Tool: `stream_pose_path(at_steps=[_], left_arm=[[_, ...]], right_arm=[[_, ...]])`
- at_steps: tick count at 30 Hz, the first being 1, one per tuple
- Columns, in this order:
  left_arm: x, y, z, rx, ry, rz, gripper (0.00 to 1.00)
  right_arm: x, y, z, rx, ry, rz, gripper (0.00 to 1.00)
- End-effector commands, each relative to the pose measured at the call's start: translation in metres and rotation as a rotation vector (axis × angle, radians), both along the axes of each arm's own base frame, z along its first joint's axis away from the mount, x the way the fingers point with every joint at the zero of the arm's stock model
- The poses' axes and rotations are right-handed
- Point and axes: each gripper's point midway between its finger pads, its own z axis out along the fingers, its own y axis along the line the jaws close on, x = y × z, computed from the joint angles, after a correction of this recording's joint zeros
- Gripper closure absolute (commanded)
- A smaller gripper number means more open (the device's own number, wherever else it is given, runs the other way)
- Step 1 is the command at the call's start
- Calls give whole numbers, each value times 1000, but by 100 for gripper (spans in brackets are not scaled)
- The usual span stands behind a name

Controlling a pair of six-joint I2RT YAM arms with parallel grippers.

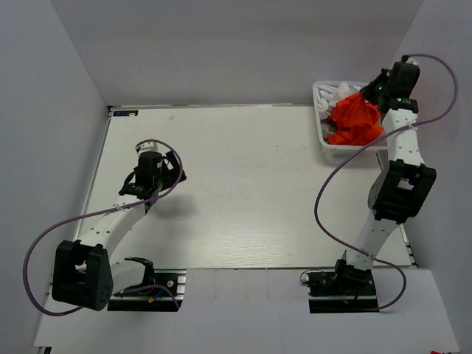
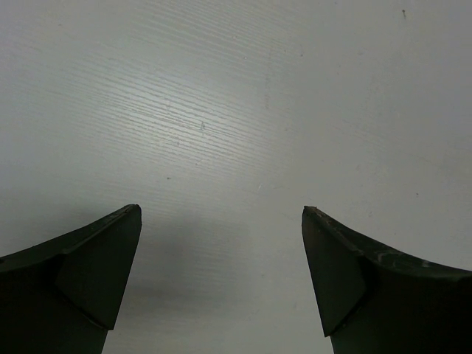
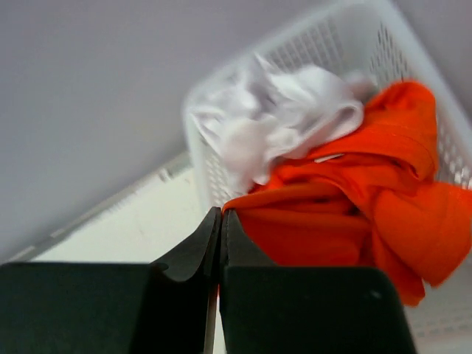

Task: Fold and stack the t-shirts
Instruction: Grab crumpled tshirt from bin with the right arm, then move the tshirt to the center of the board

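A bright orange-red t-shirt (image 1: 355, 118) lies bunched in the white lattice basket (image 1: 320, 122) at the back right, with a crumpled white t-shirt (image 1: 336, 92) behind it. My right gripper (image 1: 373, 93) is over the basket. In the right wrist view it (image 3: 221, 212) is shut, with an edge of the orange-red shirt (image 3: 354, 206) pinched between the tips; the white shirt (image 3: 280, 118) lies beyond. My left gripper (image 1: 171, 171) hovers over the bare table at the left. In the left wrist view it (image 2: 221, 210) is open wide and empty.
The basket's wall (image 3: 354, 29) stands against the back right corner, near the grey side and back walls. The white table (image 1: 243, 192) stretches between the two arms. A purple cable loops beside each arm.
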Motion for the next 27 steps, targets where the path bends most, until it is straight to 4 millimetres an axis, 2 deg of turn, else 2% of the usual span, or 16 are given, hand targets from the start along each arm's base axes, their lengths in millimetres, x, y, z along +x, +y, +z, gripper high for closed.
stream_pose_path(at_steps=[1,2,3,5,6,8,9,15,22,23,25,26,27], left_arm=[[2,-4,21,-23,-64,-23,0],[2,-4,24,-25,-73,-23,0],[2,-4,24,-25,-73,-23,0],[0,-3,23,-26,-74,-23,0],[-1,-3,26,-27,-83,-23,0],[-1,-3,26,-27,-83,-23,0],[-1,-3,29,-29,-92,-23,0],[-3,-3,28,-29,-92,-23,0],[-3,-4,28,-34,-91,-31,0],[-3,-4,28,-34,-91,-31,0],[-1,-5,29,-34,-91,-31,0],[-1,-5,29,-34,-91,-31,0],[-1,-5,29,-34,-91,-31,0]], right_arm=[[-11,6,140,-82,-307,36,100],[-13,7,151,-89,-327,41,100],[-15,11,175,-97,-378,55,100],[-19,13,200,-105,-445,63,100],[-22,14,218,-115,-493,70,100],[-25,16,236,-119,-536,72,100],[-30,18,254,-129,-578,77,100],[-37,18,272,-142,-615,74,100],[-37,22,270,-147,-613,98,100],[-41,25,284,-161,-645,110,100],[-45,29,297,-161,-673,123,100],[-51,30,312,-170,-708,118,100],[-51,27,315,-167,-716,105,100]])
